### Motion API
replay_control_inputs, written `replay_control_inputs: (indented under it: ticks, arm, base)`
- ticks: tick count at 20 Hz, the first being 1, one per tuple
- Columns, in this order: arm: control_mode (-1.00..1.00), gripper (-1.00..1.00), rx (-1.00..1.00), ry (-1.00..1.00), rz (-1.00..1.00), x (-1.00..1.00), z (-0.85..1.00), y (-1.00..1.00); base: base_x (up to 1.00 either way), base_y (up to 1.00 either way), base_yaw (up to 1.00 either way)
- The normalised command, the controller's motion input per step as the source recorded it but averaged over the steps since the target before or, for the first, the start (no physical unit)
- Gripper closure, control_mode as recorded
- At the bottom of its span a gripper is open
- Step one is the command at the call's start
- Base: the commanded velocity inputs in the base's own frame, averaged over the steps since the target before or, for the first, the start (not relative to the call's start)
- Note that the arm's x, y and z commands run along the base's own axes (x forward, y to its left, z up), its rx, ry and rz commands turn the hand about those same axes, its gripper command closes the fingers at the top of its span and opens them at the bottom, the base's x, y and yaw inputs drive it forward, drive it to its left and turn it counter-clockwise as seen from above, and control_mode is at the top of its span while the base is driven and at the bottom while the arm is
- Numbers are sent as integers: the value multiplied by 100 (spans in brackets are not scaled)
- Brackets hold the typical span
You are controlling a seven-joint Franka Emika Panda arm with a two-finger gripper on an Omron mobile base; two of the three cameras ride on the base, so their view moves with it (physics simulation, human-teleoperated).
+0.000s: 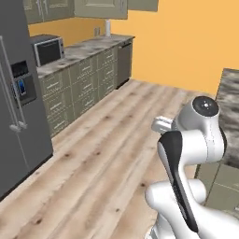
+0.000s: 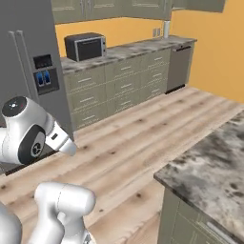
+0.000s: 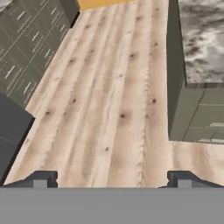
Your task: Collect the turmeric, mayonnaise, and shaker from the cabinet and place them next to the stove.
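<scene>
In the hand view my gripper (image 3: 111,179) points down at the bare wooden floor (image 3: 105,96). Its two dark fingertips (image 3: 40,179) stand far apart, open, with nothing between them. The folded white arm (image 1: 186,149) holds the hand (image 2: 64,143) above the floor, between the fridge side and a stone-topped island. Grey-beige wall cabinets (image 1: 100,8), one with its door open, hang above the far counter. The turmeric, mayonnaise, shaker and stove are out of view.
A tall grey fridge (image 1: 18,107) stands on the left. Beyond it run a drawer-fronted counter (image 1: 79,84) with a microwave (image 1: 46,49), a dishwasher (image 1: 123,63) and a paper-towel holder (image 1: 108,28). The marble island (image 2: 214,162) lies close on the right. Open floor stretches ahead.
</scene>
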Motion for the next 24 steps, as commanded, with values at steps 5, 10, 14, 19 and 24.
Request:
replay_control_inputs:
  ticks: [5, 10, 14, 19, 24]
  arm:
    - [100, -100, 0, 0, 0, 0, 0, 0]
    - [100, -100, 0, 0, 0, 0, 0, 0]
    - [100, -100, 0, 0, 0, 0, 0, 0]
    - [100, -100, 0, 0, 0, 0, 0, 0]
    - [100, -100, 0, 0, 0, 0, 0, 0]
  base:
    - [100, 35, -41]
    - [100, 34, -40]
    - [100, 24, -36]
    - [100, 2, -28]
    - [100, 0, -20]
